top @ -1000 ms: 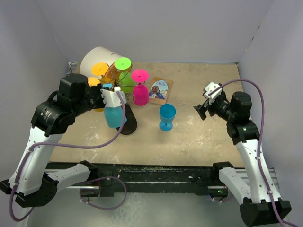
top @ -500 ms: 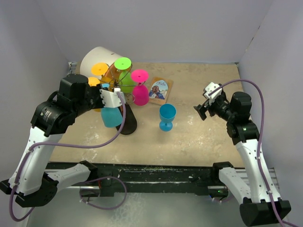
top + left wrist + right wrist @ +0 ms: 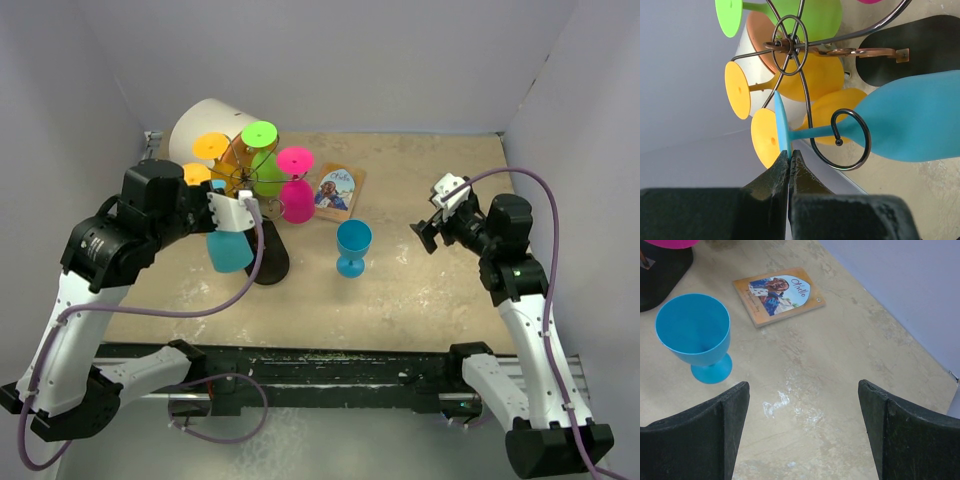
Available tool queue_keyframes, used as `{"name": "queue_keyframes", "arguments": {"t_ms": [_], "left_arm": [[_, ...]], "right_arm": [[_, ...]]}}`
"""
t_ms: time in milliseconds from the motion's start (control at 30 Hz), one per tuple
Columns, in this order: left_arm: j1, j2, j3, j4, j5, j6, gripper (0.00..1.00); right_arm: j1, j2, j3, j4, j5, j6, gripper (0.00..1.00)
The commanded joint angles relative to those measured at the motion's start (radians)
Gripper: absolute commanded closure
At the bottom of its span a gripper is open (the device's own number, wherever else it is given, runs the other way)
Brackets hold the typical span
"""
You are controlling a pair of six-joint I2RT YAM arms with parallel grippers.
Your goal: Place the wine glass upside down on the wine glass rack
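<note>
Rack [image 3: 274, 262] stands on the counter [image 3: 420, 290], left of centre; blue glass [image 3: 920, 120] hangs inverted and tilted at the rack's near side, stem inside a wire curl; left gripper [image 3: 789, 155] pinches the rim of its foot; right gripper [image 3: 802, 387] hovers spread, well apart, to the right of a second glass [image 3: 692, 335] standing upright.

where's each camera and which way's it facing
Top external: above, behind the robot, looking down on the tan table; both arms show.
Left wrist: along the shut left gripper at the blue plastic wine glass and dark wire rack.
Right wrist: down past the open right gripper at an upright blue goblet, shared with top.
</note>
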Motion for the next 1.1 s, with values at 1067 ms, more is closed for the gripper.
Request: {"name": "queue_keyframes", "arguments": {"t_ms": [1067], "left_arm": [[0.004,-0.053,0.089,-0.099,0.095,0.014,1.0]], "right_arm": [[-0.027,-0.007,-0.007,0.049,-0.02,-0.009,0.08]]}}
